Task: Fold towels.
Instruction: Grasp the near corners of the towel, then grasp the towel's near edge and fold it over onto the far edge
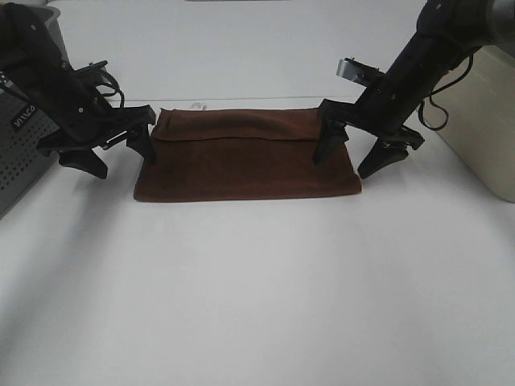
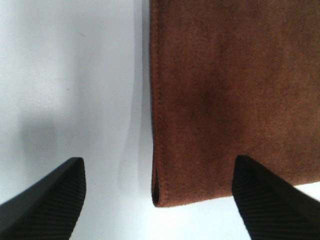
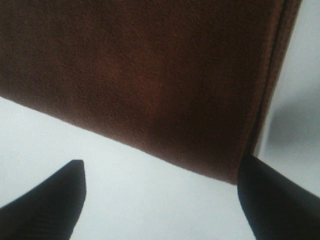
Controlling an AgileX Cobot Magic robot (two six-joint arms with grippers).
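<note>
Left gripper (image 1: pixel 115 157) jaws apart, holding nothing. Right gripper (image 1: pixel 358 157) same: spread wide, empty. Towel (image 1: pixel 249 157) lies flat between the two, one short end at each gripper. Each gripper's inner finger sits at its short end, and the outer finger is over bare table (image 1: pixel 257 281).

Exterior high only: whole towel outline, folded, with a narrower flap layered along the far long edge. Small white tag (image 1: pixel 197 105) shows at that far edge, nearer the left gripper.

Left wrist only: doubled layers at the towel corner and a stitched hem along the short edge. One ribbed finger (image 2: pixel 270 200) overlaps the corner in view; can't tell if it touches. Right wrist is blurry: towel corner runs up to one finger (image 3: pixel 272 200), other finger over table.

Long axis runs gripper to gripper; short ends point at the arms.

Surface is a plain white matte tabletop. Grey perforated box (image 1: pixel 16 153) outboard of the left arm, cream housing (image 1: pixel 487 121) outboard of the right.
</note>
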